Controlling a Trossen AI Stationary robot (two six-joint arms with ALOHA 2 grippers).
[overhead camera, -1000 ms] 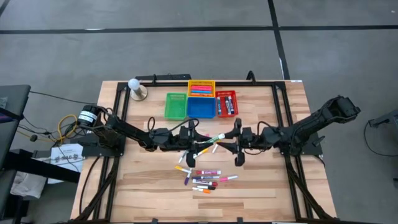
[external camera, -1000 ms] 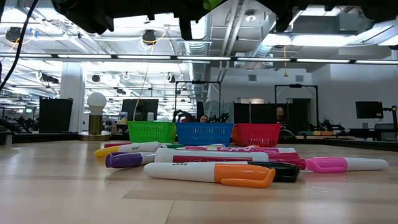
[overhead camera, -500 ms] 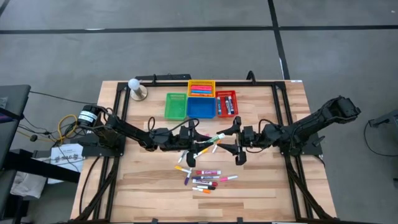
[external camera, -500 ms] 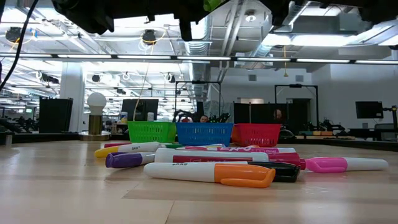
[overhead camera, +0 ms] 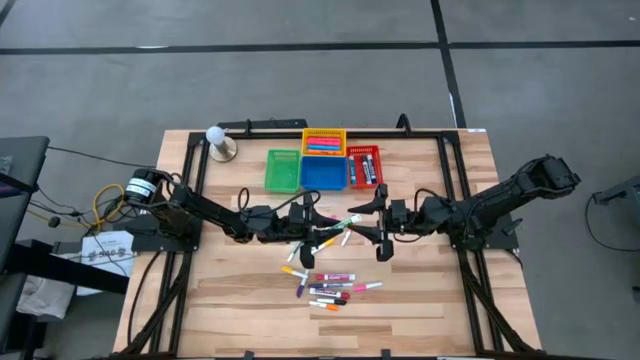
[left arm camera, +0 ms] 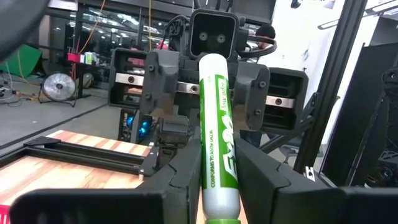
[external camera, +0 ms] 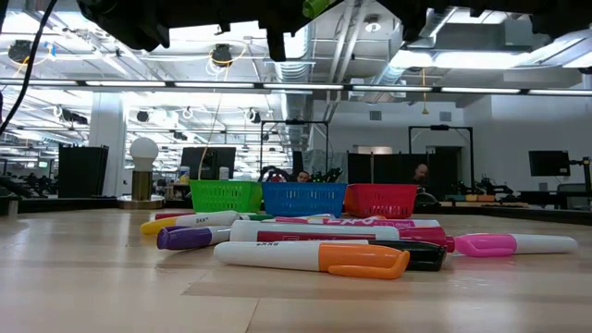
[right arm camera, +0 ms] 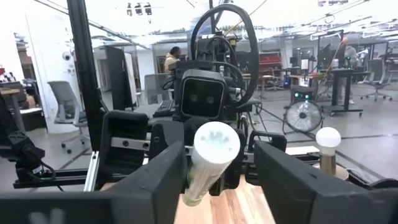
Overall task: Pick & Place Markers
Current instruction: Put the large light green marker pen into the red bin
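Above the middle of our wooden desk [overhead camera: 230,300], in front of the baskets [overhead camera: 322,160], the green marker [overhead camera: 345,221] hangs in the air with its long axis running from one arm toward the other. Our left claw [overhead camera: 312,232] is clamped on its barrel, and the free end pokes between the fingers of our right claw [overhead camera: 377,222], which stand wide apart on either side and touch nothing. Other markers [overhead camera: 327,284] lie loose on the desk just below.
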